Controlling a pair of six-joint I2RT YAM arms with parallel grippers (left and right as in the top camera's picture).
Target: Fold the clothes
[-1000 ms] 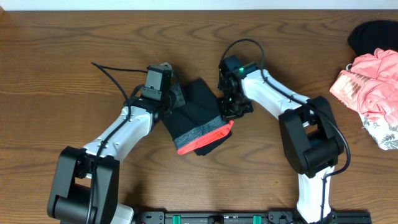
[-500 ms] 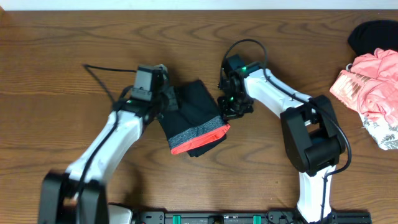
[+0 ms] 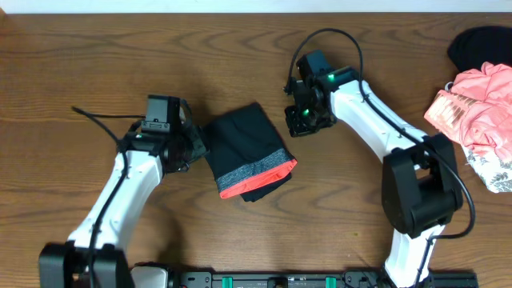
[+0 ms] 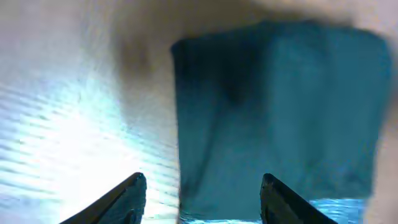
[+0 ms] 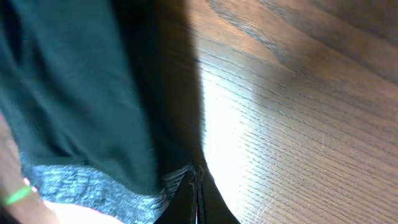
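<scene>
A dark wood table (image 3: pixel 80 64) carries everything. The clothes (image 3: pixel 242 148) lie on it as a compact black packet in the gap between the two grippers, with the grey waistband (image 3: pixel 254 170) and its coral edge turned toward the robot's base. The left gripper (image 3: pixel 190 149) sits just off the packet's left side, its fingers (image 4: pixel 127 198) spread with nothing between them (the cloth lies ahead of the tips, not in them). I read this as leaving the fold to rest on its own. The right gripper (image 3: pixel 304 122) hovers just beside the packet's far right corner, jaws pressed together and empty, perhaps to serve as a blunt point for tucking or smoothing an edge. A pink garment (image 3: pixel 478 108) lies well beyond the right arm, apart from the work. Judging by the tidy packet, the folding seems nearly done.
</scene>
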